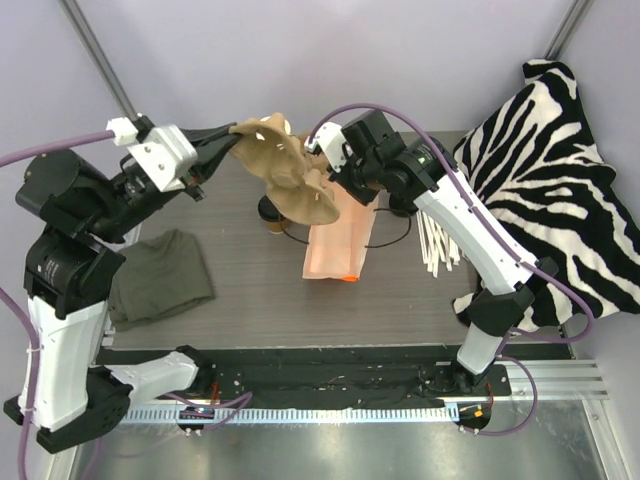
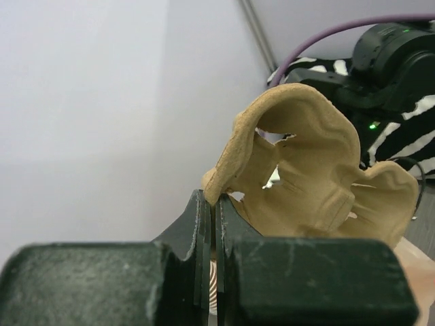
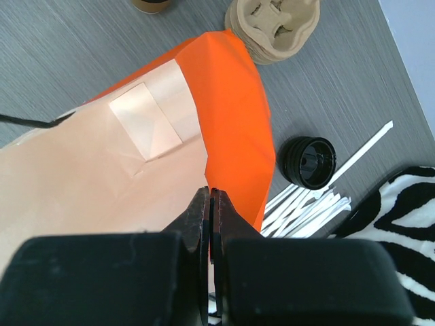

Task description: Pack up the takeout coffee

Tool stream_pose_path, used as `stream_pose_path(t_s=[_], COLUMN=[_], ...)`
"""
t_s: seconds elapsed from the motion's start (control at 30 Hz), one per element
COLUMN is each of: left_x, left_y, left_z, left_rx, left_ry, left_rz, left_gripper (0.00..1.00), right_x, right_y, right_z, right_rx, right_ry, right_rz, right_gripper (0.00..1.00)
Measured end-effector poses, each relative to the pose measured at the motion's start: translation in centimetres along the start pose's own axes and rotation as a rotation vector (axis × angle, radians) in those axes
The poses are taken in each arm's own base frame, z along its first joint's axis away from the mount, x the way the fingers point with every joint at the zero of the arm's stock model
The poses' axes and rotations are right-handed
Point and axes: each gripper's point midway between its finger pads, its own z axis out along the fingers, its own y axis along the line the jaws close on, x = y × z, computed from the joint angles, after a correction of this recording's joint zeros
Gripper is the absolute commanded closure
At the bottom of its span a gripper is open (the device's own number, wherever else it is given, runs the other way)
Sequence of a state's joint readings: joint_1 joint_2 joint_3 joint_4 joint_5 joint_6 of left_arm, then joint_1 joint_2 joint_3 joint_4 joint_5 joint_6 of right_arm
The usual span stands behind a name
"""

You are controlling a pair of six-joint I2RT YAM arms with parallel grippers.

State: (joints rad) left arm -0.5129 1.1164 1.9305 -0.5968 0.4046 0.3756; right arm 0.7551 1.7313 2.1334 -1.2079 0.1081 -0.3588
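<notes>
left gripper [image 2: 212, 204]: fingers closed on the rim of 1 tan pulp carrier [image 2: 312, 176], holding it up above the table [image 1: 240, 310].
right gripper [image 3: 209, 198]: fingers pressed together on the far edge of the bag [image 3: 122, 176], pinching the paper.
coffee [image 1: 270, 213]: upright on the table, partly hidden under the raised carrier, just left of the bag; neither gripper touches it.
bag: peach and orange paper, with its far end held up.
stack [image 3: 272, 27]: more tan pulp carriers on the table, just past the bag's far corner.
loose lid [image 3: 309, 161]: black, right of the bag, beside white sticks [image 3: 306, 202].
cloths: zebra cloth [image 1: 545, 170] at the right edge, green cloth [image 1: 160, 278] at the left.
</notes>
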Motion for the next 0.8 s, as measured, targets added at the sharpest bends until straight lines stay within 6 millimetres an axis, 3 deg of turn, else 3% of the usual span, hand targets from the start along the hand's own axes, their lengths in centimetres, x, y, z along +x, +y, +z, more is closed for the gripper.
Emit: stream_pose_path(t_s=[0.13,0.23,0.37,0.43,0.5,0.67,0.8], left_x=[0.2,1.9,6.5,9.0,10.0,8.4,9.1], left_y=[-3.4,-8.4,-14.9,-16.7,-16.4,-13.7,-13.5], left_z=[1.3,2.4,3.5,3.8,4.1,4.4,4.1], left_rx=[0.077,0.170,0.264,0.295,0.271,0.130,0.094], left_ry=[-0.010,0.002,0.053,0.099,0.137,0.116,0.122], left_rz=[0.043,0.151,0.392,0.492,0.553,0.614,0.642], left_gripper=[1.00,1.00,1.00,1.00,1.00,1.00,1.00], right_x=[0.0,0.0,-0.1,-0.1,-0.1,0.0,0.0], right_y=[0.1,0.2,0.4,0.5,0.8,1.3,2.1], right_z=[0.0,0.0,0.0,0.0,0.0,-0.4,-1.1], right_rx=[-0.003,-0.007,-0.018,-0.025,-0.036,-0.066,-0.110], right_ry=[-0.001,-0.002,-0.006,-0.008,-0.010,-0.019,-0.034], right_rz=[0.011,0.019,0.023,0.023,0.023,0.023,0.022], right_gripper=[0.99,0.99,0.99,0.99,0.99,0.99,0.99])
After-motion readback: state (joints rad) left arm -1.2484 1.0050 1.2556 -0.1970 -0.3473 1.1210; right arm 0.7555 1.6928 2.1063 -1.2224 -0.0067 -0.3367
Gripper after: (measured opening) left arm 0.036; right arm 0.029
